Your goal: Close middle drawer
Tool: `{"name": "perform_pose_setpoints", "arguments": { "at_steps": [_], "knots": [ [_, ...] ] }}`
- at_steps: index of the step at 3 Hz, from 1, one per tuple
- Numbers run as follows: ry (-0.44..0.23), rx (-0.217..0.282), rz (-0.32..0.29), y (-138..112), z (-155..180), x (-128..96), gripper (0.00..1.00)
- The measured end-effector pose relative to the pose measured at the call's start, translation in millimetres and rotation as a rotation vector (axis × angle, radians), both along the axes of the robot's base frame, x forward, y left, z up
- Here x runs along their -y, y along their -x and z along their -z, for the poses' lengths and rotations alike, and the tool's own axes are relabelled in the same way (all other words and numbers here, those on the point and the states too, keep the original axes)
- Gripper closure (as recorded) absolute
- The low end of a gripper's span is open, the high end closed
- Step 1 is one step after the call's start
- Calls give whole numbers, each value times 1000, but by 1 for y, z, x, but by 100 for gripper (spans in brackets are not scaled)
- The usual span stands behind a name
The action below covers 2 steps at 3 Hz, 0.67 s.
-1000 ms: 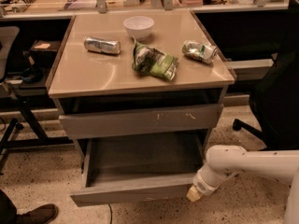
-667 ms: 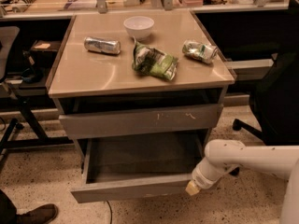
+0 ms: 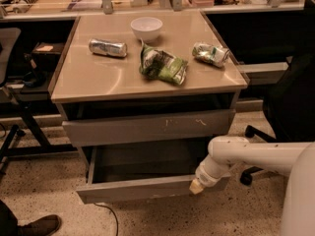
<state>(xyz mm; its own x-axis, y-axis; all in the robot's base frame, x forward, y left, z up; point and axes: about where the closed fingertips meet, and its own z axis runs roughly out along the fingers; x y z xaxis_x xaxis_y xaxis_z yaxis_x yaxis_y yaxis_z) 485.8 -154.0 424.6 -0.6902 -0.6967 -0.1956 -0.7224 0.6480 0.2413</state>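
The middle drawer (image 3: 142, 189) is pulled out partway below the cabinet's taller scratched drawer front (image 3: 147, 127). Its plain grey front faces me and its bare grey tray interior (image 3: 147, 161) shows. My gripper (image 3: 197, 185), at the end of the white arm (image 3: 246, 154) coming in from the right, rests against the right end of the drawer's front.
On the beige cabinet top (image 3: 98, 77) lie a white bowl (image 3: 146, 27), a silver can (image 3: 108, 47), a green chip bag (image 3: 163, 65) and a crushed packet (image 3: 211, 53). A black chair (image 3: 290, 102) stands at the right. A shoe (image 3: 37, 225) and a cable (image 3: 110, 218) are on the floor at the left.
My gripper has moved a little left and toward the cabinet, and the middle drawer's front has slid inward with it.
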Motion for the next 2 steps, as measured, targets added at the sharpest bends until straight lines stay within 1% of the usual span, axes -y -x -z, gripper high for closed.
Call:
{"name": "perform_pose_setpoints", "arguments": {
  "at_steps": [1, 2],
  "knots": [
    [0, 30, -2, -28, 3, -7, 100],
    [1, 33, -1, -30, 4, -8, 100]
  ]
}}
